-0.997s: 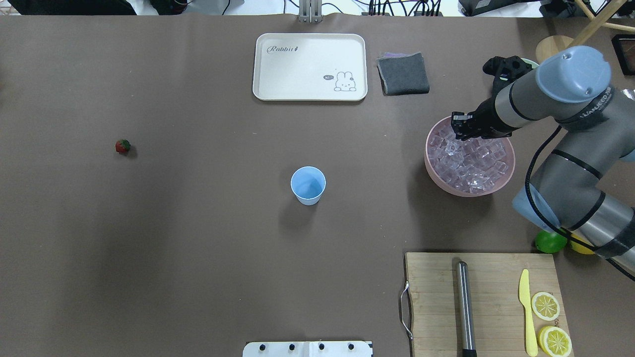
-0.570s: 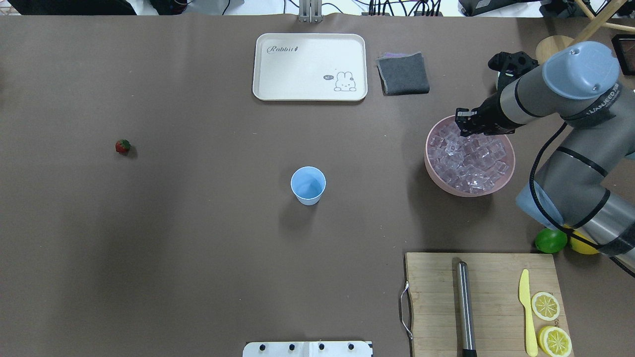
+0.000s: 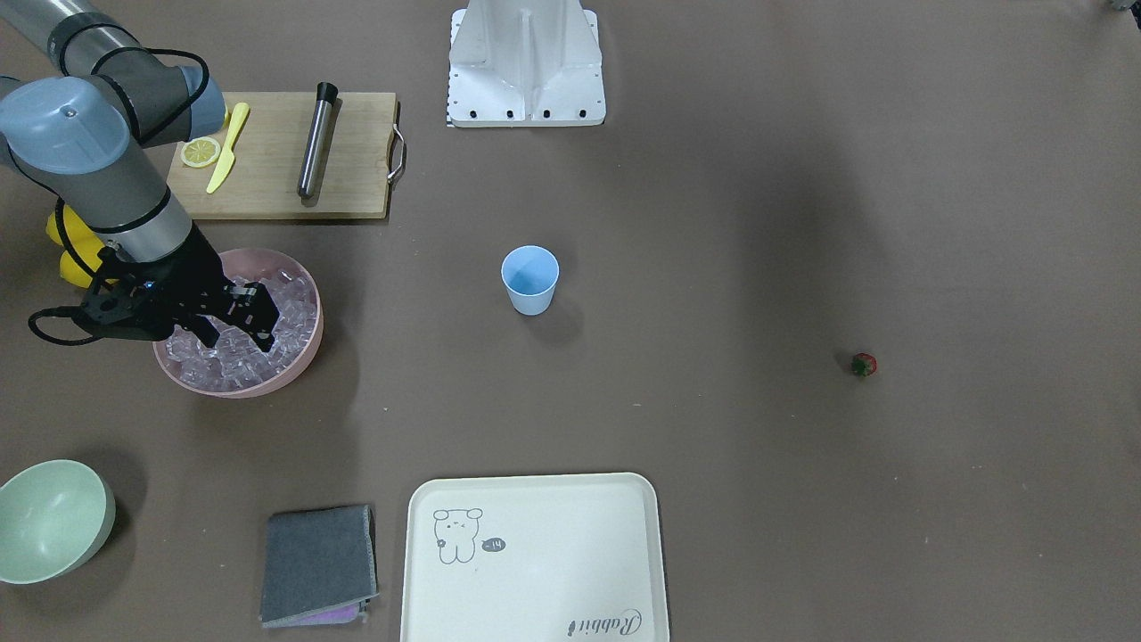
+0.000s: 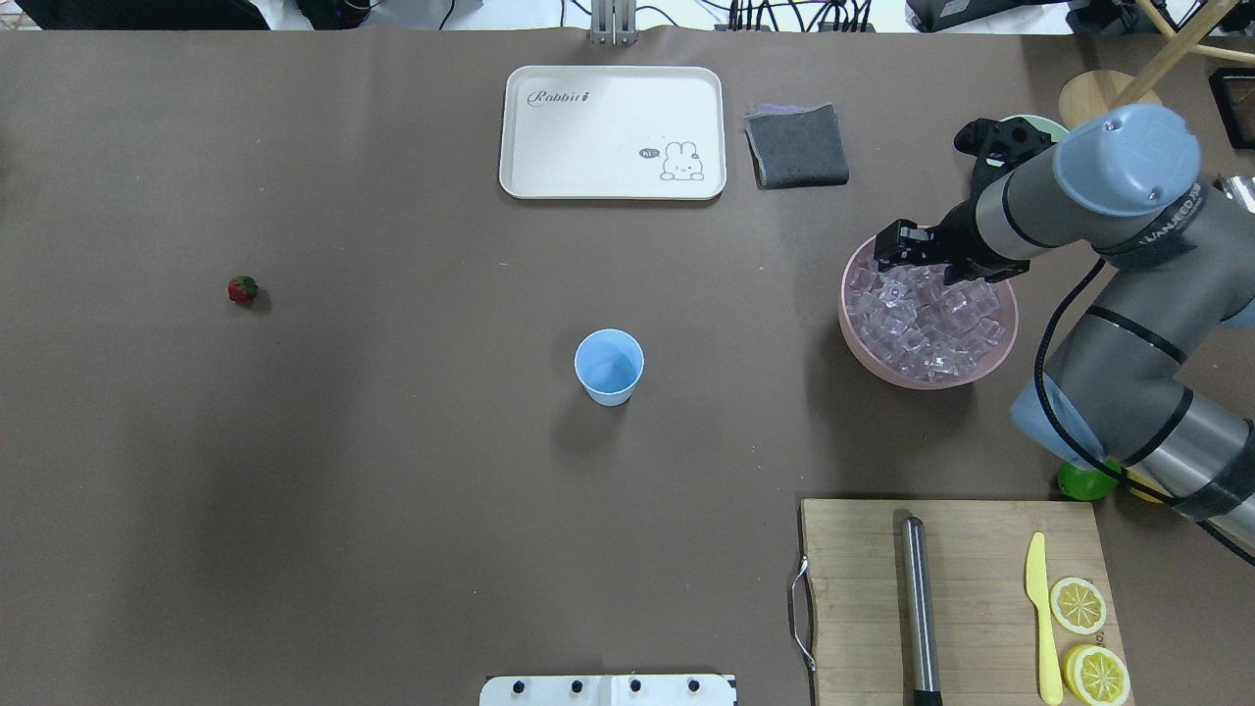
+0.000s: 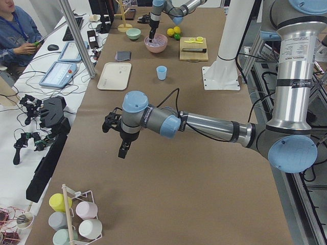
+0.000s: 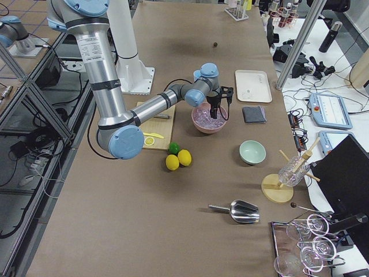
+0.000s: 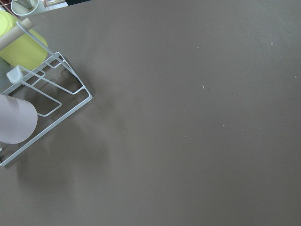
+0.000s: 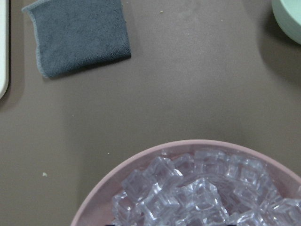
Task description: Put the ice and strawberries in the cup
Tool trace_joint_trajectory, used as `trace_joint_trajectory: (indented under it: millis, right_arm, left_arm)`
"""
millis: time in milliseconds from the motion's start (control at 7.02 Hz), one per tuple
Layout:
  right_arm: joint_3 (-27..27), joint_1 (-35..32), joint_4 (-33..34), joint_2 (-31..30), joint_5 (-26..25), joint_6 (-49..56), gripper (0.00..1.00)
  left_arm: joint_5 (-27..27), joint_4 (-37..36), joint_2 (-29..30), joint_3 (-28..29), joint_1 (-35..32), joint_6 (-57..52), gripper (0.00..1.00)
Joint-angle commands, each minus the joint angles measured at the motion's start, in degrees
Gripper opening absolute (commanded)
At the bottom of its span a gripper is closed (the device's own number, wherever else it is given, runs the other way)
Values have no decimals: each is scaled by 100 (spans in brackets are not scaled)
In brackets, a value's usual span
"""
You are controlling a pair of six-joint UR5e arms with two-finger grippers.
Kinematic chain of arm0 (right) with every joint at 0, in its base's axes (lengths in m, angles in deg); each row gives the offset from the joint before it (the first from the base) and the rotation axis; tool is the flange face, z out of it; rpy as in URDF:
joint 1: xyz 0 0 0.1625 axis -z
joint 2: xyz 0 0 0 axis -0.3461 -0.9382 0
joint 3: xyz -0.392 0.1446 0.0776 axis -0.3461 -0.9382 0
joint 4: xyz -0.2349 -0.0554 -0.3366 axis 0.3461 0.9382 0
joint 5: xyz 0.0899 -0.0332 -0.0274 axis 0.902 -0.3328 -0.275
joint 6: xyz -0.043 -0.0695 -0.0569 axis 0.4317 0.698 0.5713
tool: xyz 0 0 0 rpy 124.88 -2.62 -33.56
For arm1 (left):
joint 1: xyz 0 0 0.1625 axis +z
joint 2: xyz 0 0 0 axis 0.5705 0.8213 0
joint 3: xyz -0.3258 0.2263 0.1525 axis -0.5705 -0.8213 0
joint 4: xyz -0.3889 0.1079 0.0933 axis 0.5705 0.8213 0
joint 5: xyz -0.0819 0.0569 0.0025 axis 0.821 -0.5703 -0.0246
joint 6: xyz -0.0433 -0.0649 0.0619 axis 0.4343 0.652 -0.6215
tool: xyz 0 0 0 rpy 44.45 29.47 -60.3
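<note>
The light blue cup (image 4: 609, 366) stands upright and empty in the middle of the table. The strawberry (image 4: 242, 289) lies alone far to the left, but to the right in the front view (image 3: 863, 364). Ice cubes (image 4: 927, 319) fill the pink bowl (image 4: 845, 314) at the right. My right gripper (image 4: 894, 253) is at the bowl's far left side; in the front view (image 3: 236, 325) its fingers stand apart with the tips among the ice. The right wrist view shows the ice (image 8: 188, 193) close below. My left gripper (image 5: 122, 149) hangs over bare table far from the cup; I cannot tell if it is open.
A white tray (image 4: 613, 132) and a grey cloth (image 4: 796, 145) lie at the far side. A cutting board (image 4: 956, 628) with a metal rod, a yellow knife and lemon slices is at the near right, a lime (image 4: 1083, 480) beside it. A pale green bowl (image 3: 49, 517) stands beyond the pink bowl.
My right gripper has hardly moved, staying over the ice. The cup and the strawberry have not moved.
</note>
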Motion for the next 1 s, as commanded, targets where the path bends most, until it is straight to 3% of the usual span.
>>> trace_joint_trajectory:
  millis: [0, 285, 712, 855]
  right_arm:
    - [-9, 172, 0, -24, -169, -80, 90]
    - [9, 190, 0, -24, -151, -142, 81]
    - [-62, 242, 0, -6, -160, -116, 79]
    - [-62, 242, 0, -7, -160, -116, 70]
  left_arm:
    - [0, 7, 35, 0, 0, 0, 98]
    - [-148, 7, 88, 9, 0, 35, 98]
    - [-158, 7, 88, 18, 27, 53, 98]
    - [-158, 7, 88, 26, 27, 79, 98]
